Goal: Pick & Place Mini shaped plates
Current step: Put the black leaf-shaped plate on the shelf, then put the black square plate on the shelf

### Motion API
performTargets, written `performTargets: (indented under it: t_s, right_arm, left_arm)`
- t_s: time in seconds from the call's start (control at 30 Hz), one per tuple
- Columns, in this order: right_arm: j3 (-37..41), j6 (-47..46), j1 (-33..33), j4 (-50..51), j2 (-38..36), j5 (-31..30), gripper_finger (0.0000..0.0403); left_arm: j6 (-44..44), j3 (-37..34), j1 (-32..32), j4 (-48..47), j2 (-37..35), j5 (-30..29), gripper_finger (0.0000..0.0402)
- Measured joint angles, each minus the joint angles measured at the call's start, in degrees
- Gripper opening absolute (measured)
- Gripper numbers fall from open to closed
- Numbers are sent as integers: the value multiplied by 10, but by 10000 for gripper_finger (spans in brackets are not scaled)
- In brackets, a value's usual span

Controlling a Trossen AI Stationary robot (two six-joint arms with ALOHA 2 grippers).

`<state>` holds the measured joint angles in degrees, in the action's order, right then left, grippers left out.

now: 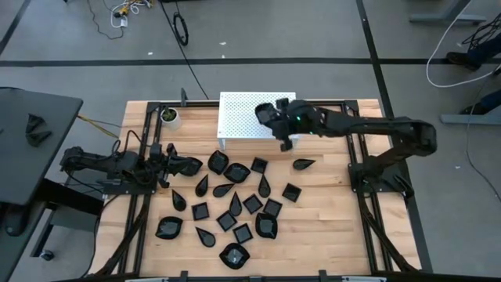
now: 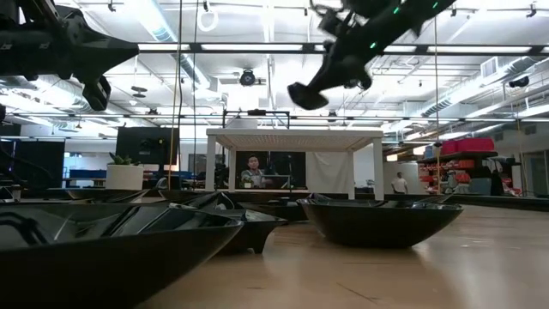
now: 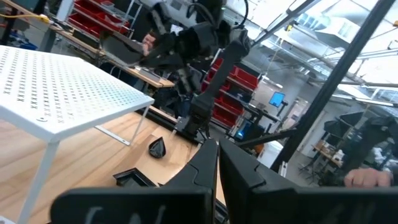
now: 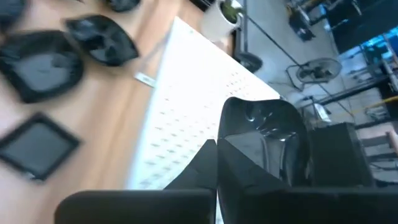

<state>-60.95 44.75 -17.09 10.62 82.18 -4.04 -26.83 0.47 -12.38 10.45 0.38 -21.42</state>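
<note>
Several mini shaped plates point(image 1: 235, 205), glossy black, lie spread over the middle of the wooden table. My right gripper point(image 1: 275, 119) reaches in from the right above a white perforated stand point(image 1: 239, 121) at the far side and is shut on one black plate point(image 4: 267, 140), also seen in the low view as the plate point(image 2: 309, 94) high above the table. My left gripper point(image 1: 171, 166) waits at the table's left, shut, with nothing between its fingers point(image 3: 217, 165). My right gripper pinches the held plate by the near part of its rim point(image 4: 231, 144) between its two fingers. The fingers slant downward from the table's right side. The plate is lifted clear above the white stand, tilted, its hollow side facing the wrist camera.
A small white cup with a green plant point(image 1: 168, 117) stands at the far left, beside the stand. A teardrop plate point(image 1: 303, 164) lies below my right arm. Black frame rails point(image 1: 368, 204) run along both sides of the table. Bare wood shows at the near right.
</note>
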Motion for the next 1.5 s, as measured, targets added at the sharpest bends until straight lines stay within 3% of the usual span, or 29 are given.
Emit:
performTargets:
  t_s: [0.17,0.4,0.8,0.97,1.23,1.37,1.5]
  right_arm:
    - [-1,30,-28,-86,69,18,7]
    - [-43,18,-44,-94,131,10,11]
    - [-52,-19,-79,-93,139,-1,77]
    - [-52,-38,-76,-97,138,-43,111]
    - [-52,-111,33,-36,65,-197,130]
    - [-52,-238,111,67,2,-190,126]
    - [-47,-402,183,173,-44,-135,123]
  left_arm:
    - [0,0,0,0,0,-21,21]
    - [0,0,0,0,0,-24,21]
    - [-10,0,0,0,0,-24,21]
    - [-12,0,0,-1,0,-18,21]
    - [-12,0,0,-8,0,-13,21]
    - [-12,0,-4,-17,0,-13,21]
    - [-10,0,-15,-18,2,-13,21]
